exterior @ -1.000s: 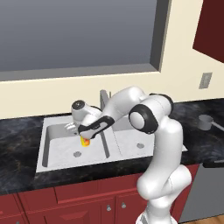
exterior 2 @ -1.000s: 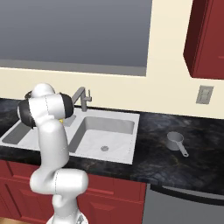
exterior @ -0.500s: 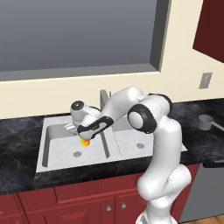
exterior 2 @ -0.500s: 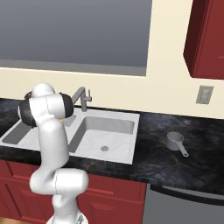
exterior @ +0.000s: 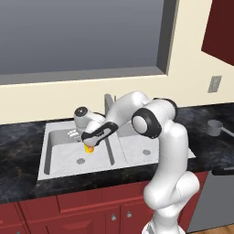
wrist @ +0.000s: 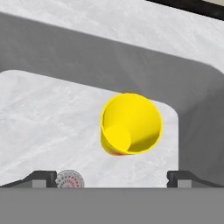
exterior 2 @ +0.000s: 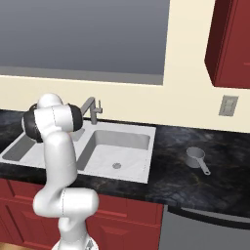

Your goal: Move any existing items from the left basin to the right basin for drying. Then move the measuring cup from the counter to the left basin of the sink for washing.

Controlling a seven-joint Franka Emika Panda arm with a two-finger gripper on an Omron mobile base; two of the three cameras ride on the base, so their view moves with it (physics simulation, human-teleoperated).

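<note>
Black marbled counter (exterior: 20, 137) runs above red cabinets under a wide window, with the steel sink (exterior: 45, 151) set into it. From the left base view, the arm reaches across and down into the left basin (exterior: 64, 157), and the gripper (exterior: 89, 145) hangs just above the yellow cup (exterior: 89, 149), which sits in that basin near the divider. The right basin (exterior: 151, 148) lies beyond the divider, partly behind the arm. The measuring cup (exterior: 215, 127) rests on the counter well off to the right.

From the right base view, the arm's shoulder blocks the left basin (exterior 2: 19, 149); the right basin (exterior 2: 122, 151) holds nothing but its drain, and the measuring cup (exterior 2: 196, 157) lies on the counter (exterior 2: 195, 180), handle toward the front.

Looking along the hand, the cup (wrist: 130, 124) stands open-mouthed and seemingly upright on the basin floor (wrist: 39, 113), ahead and to the right of the midpoint between the two fingertips (wrist: 39, 178), which sit wide apart and touch nothing. The pincer is released and holds nothing.

By my reading, the first step is in hand: fetching the cup out of the left basin. The next move calls for a straight descent until the fingers flank the cup's wall, then a clench, a lift clear of the divider and a carry to the right basin.
</note>
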